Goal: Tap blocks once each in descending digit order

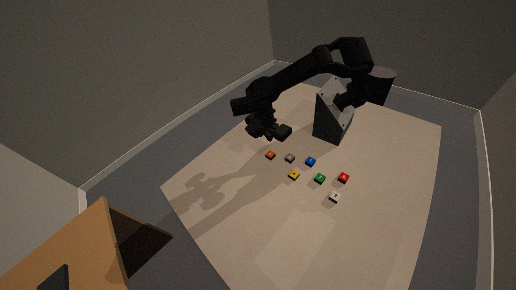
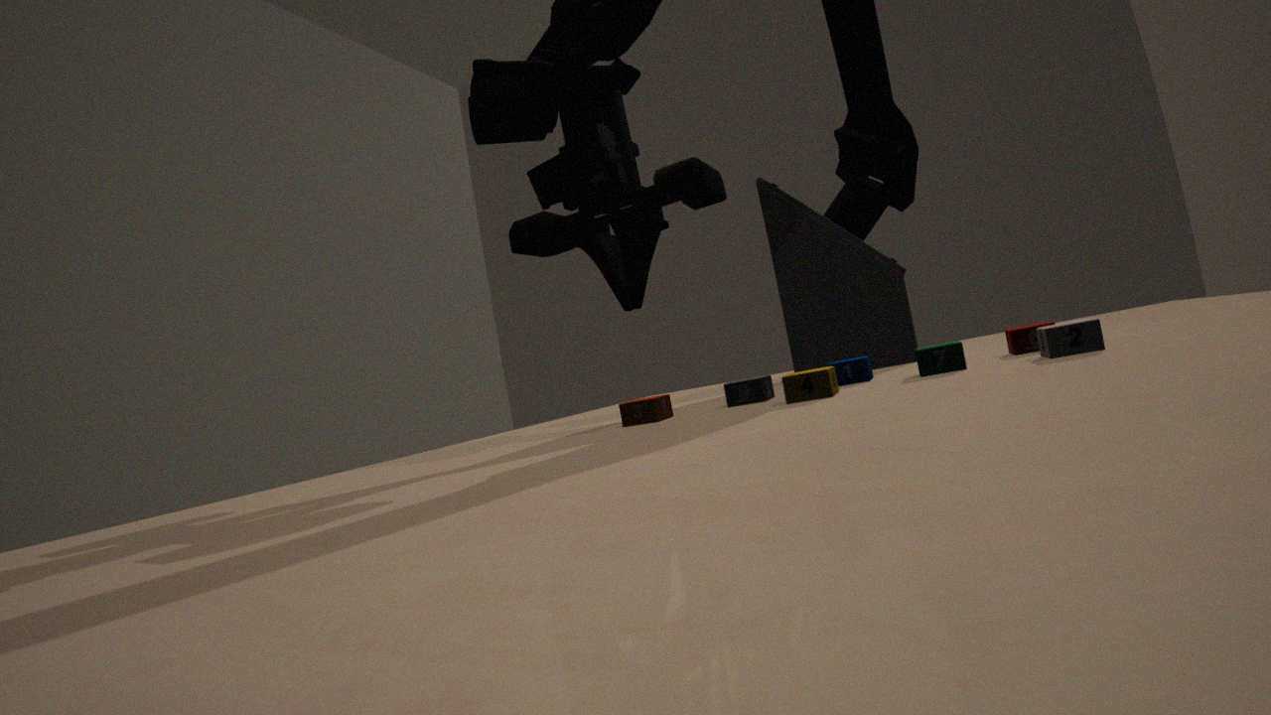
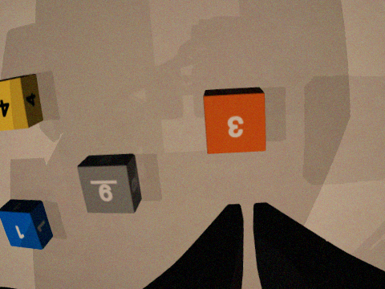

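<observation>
Our claw point(image 2: 630, 298) hangs pressed together on nothing, well above the table point(image 1: 378, 216), with open air all round it. The orange block point(image 3: 234, 120), marked 3, lies just ahead of the tips, below them. The grey block point(image 3: 109, 183) sits beside it. The yellow block point(image 3: 21, 102) is cut off at the wrist view's edge.

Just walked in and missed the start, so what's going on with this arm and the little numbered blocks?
A single black robot arm hangs its gripper in the air above the orange block marked 3, touching nothing. Its fingers are shut and hold nothing. Seven small coloured blocks sit apart on the table: the orange 3, a grey one with an underlined digit, blue 1, yellow 4, green 7, a red one and white 2.
</observation>
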